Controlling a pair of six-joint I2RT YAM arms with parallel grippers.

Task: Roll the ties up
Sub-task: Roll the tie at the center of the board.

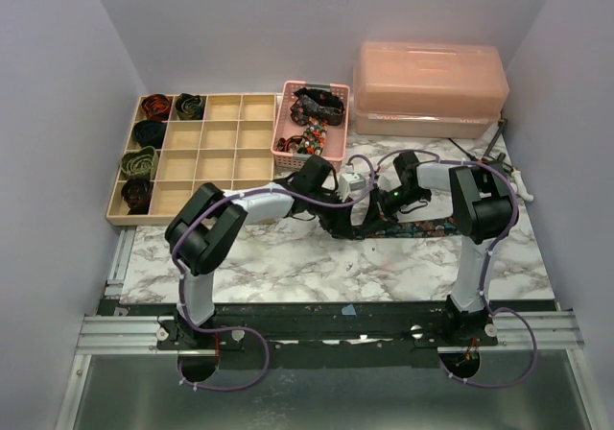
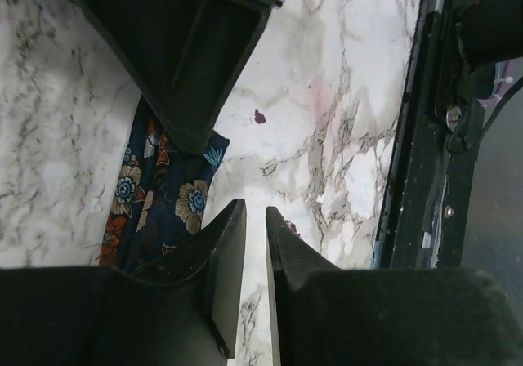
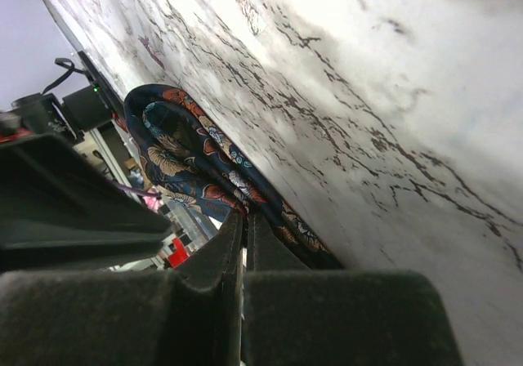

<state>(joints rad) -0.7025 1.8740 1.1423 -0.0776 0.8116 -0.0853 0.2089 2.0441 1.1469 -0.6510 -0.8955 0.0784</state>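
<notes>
**Both arms meet over a flat floral tie**

Top view: the left arm (image 1: 249, 204) and right arm (image 1: 480, 209) reach inward and meet near the middle of the marble desk (image 1: 288, 267). Under them a navy floral tie (image 1: 422, 226) lies flat on the desk, running out to the right. At the back left a wooden divided tray (image 1: 221, 166) holds coiled ties (image 1: 156, 107) in its leftmost compartments. Just beside it stands a pink basket (image 1: 286, 113) with loose ties (image 1: 317, 108) in it. A peach lidded box (image 1: 429, 80) sits at the back right.

Left wrist view: the left end effector (image 2: 254, 211) is all but closed. Bare marble shows through the thin slit between its fingers and nothing is gripped. The floral tie lies just to the left of them. A black finger (image 2: 184, 80) from the other arm comes in from above, its tip over the fabric.

Right wrist view: the right end effector (image 3: 243, 215) is closed, its tips meeting the edge of the floral tie, which curves away across the desk. Whether any fabric is pinched between the tips cannot be told.
</notes>
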